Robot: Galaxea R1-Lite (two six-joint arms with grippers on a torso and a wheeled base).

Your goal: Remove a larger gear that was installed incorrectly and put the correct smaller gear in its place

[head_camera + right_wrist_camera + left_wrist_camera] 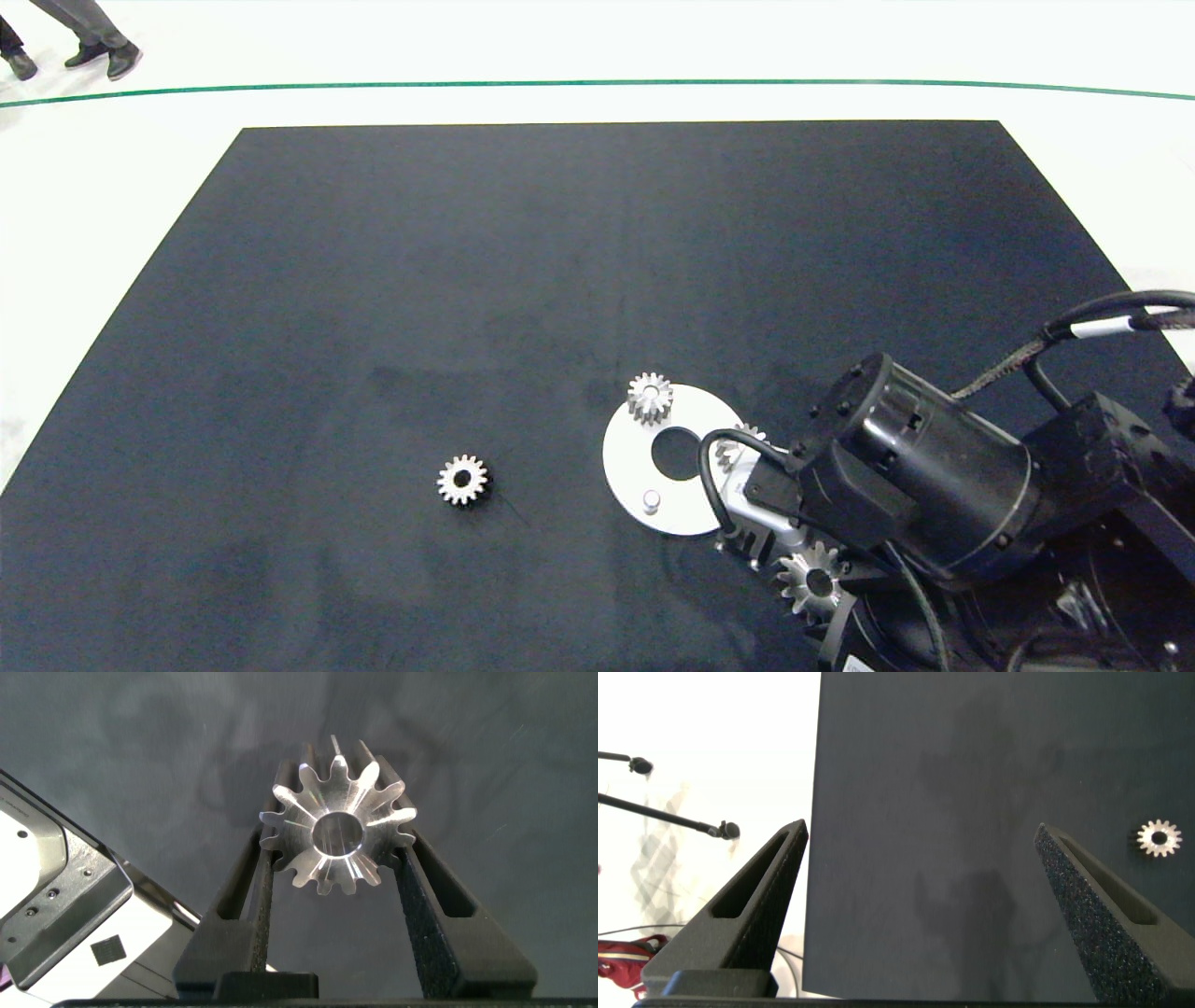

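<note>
The right gripper point(336, 873), near the mat's point(373, 280) right front corner, is clenched on the larger gear point(338, 833), clear of the round plate point(627, 471), whose peg point(651, 501) awaits the smaller gear point(462, 480) lying mid-front; the left gripper point(924, 905) idles, spread wide.

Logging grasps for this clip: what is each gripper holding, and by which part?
The right gripper pinches the larger gear by opposite teeth on its rim. The left gripper holds nothing.
</note>
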